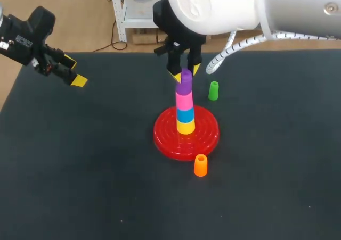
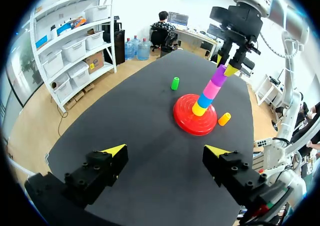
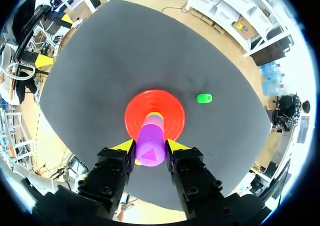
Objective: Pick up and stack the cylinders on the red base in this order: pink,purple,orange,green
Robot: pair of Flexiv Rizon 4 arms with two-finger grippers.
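Dark table (image 1: pixel 80 171), purple cylinder (image 3: pixel 150 145) pinched in right gripper (image 1: pixel 185 72) atop pink cylinder (image 1: pixel 184 100) over red base (image 1: pixel 165 139); left gripper (image 2: pixel 165 150) spread wide. Likely light, stiff, slick plastic, best held by mid sidewalls.

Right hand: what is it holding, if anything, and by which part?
The right hand grips the purple cylinder by its opposite sides.
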